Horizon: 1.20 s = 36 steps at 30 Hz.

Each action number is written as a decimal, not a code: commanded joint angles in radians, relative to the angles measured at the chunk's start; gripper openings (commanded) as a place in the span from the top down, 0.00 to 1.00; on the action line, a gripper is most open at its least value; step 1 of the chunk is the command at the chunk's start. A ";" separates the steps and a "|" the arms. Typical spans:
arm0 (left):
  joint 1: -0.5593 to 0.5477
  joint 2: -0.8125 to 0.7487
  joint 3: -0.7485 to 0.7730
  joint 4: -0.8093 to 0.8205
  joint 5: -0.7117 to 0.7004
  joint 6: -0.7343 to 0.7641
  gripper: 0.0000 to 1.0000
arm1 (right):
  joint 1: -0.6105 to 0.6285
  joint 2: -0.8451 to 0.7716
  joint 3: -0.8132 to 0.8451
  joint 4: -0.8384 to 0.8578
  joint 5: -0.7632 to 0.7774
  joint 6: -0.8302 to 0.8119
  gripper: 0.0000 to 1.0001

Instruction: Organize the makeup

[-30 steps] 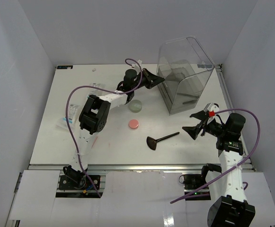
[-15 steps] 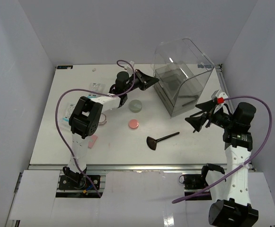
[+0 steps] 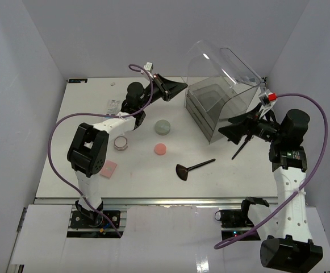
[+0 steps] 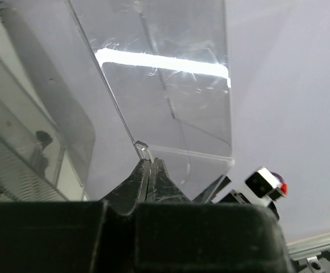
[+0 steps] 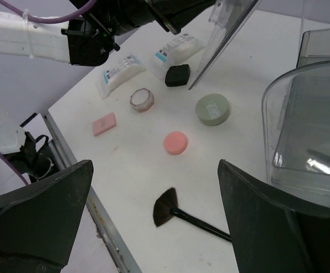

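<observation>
My left gripper [image 3: 182,86] is shut on the front edge of the clear lid [image 3: 221,60] and holds it tilted up over the clear box [image 3: 216,108]; the left wrist view shows the pinched lid edge [image 4: 143,150]. My right gripper [image 3: 228,128] is open and empty, raised beside the box's front. Under it lie a black fan brush [image 3: 192,169], also in the right wrist view [image 5: 170,211], and a thin black brush [image 3: 239,149]. On the table lie a pink compact [image 3: 161,149], a grey-green compact [image 3: 163,126], a pink sponge [image 3: 109,168] and white packets [image 5: 121,71].
A small round clear jar [image 3: 121,143] and a black square item [image 5: 177,75] lie near the packets. The box holds a drawer and a thin dark item [image 5: 324,159]. White walls close in the table's left, back and right sides.
My left gripper has swung the lid up and back, opening the box. My right gripper has risen and moved toward the box, uncovering the thin brush. The left arm's shift exposed the sponge and jar.
</observation>
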 commanded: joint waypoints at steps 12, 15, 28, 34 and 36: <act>-0.011 -0.118 -0.014 0.107 0.059 -0.018 1.00 | 0.074 0.155 0.051 0.428 0.156 0.607 0.14; -0.012 -0.112 -0.012 0.110 0.058 -0.024 1.00 | 0.089 0.189 0.062 0.463 0.172 0.639 0.19; -0.010 -0.096 -0.004 0.104 0.052 -0.035 1.00 | 0.131 0.279 0.079 0.544 0.216 0.664 0.41; -0.010 -0.091 0.010 0.089 0.049 -0.035 1.00 | 0.145 0.293 0.082 0.558 0.231 0.653 0.54; -0.010 -0.094 0.004 0.089 0.045 -0.036 1.00 | 0.147 0.294 0.079 0.562 0.235 0.649 0.57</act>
